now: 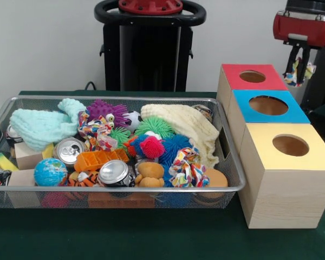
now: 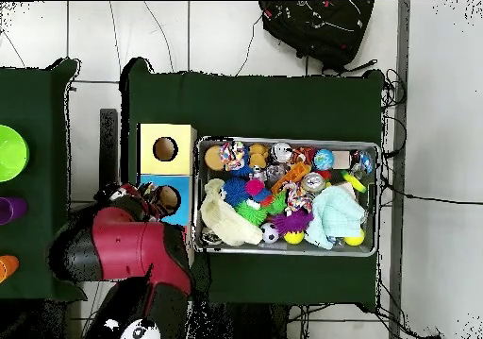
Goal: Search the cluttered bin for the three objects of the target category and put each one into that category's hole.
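Green table: gripper (image 1: 299, 69) w/ maybe rope toy (image 1: 305, 72) beyond red box (image 1: 244, 82).

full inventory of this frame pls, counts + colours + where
bin: 1, wire mesh, on the green table
boxes: 3, wood, in a row beside the bin; tops red, blue, yellow, one hole each
cans: 2 clear, silver, bin front and front-left
cloths: 2, mint at bin left, cream at bin right
spiky balls: several; purple, green, blue, pink; bin middle
globe ball: 1, blue, bin front-left
orange tray: 1, bin middle
knotted ropes: 2, multicolour, bin front-right and left of the middle
wood blocks: at least 2, bin left
backpack: 1, black, on the floor
gripper: 1, black, right of the red box, something multicoloured between its fingers; arm red
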`<state>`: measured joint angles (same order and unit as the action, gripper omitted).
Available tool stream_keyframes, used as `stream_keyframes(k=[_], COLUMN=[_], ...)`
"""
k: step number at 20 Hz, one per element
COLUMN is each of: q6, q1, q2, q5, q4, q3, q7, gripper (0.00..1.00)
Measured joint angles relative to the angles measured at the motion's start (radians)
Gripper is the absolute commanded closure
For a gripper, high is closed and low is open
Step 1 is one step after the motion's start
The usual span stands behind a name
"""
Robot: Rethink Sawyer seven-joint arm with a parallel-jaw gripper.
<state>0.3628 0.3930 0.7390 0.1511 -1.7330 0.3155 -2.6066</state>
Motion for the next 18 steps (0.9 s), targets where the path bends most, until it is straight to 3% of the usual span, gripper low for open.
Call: stream_keyframes(k=[11,18], q6=[-0.053,-0.159], q1=[0.035,0.056], q2=[0.005,0.007], q5=[0.042,0.071], q4=[-0.132,-0.226], q3=[0.009,0.009], q7=[0.0,0.0], gripper=[1.0,1.0])
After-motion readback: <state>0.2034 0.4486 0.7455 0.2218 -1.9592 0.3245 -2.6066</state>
